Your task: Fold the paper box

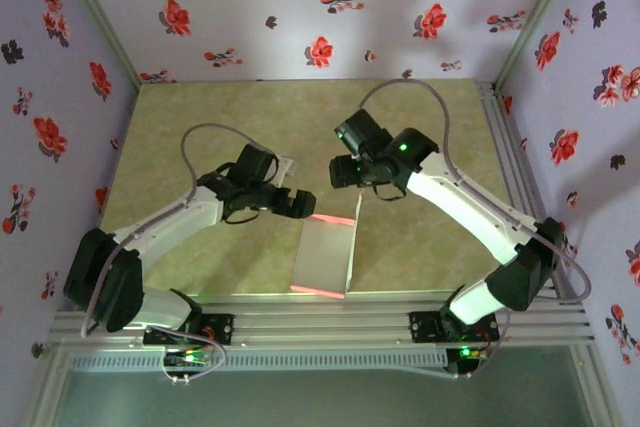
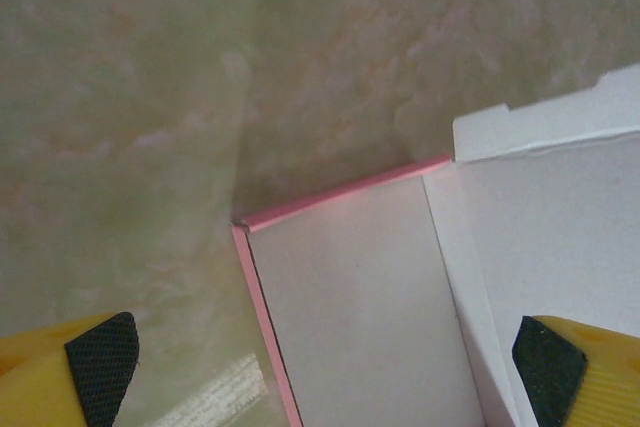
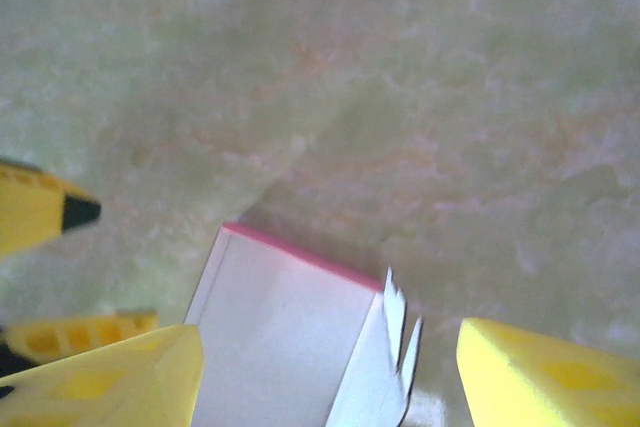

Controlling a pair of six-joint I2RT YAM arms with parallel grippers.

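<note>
Arm bases are sitting on the aluminium rail (image 1: 320,322) at the near edge. The paper box (image 1: 325,257) is lying on the greenish marbled counter (image 1: 200,137) between the two arms, close to the rail. Its whitish face is pointing up, with a pink edge showing at the far end and another at the near end. Its right side panel is standing up from the base; the left side is showing just a thin pink lip.

The left tool (image 1: 308,206) is hovering at the box's far-left corner, jaws spread wide, gripping nothing. In the left wrist view that corner is sitting between the black pads (image 2: 100,367), with a pink rim running along two sides and a white panel with a stepped tab rising on the right.

The right tool (image 1: 343,175) is hanging just beyond the box's far end, jaws standing partly open, holding nothing. In the right wrist view the far end is lying between the yellow fingers (image 3: 540,377), and notched white tabs are sticking up at its right corner. The left tool's yellow fingertips (image 3: 60,212) are poking in from the left.

Box faces are showing plain white and pink. Floral-papered walls (image 1: 320,7) are enclosing the counter.
</note>
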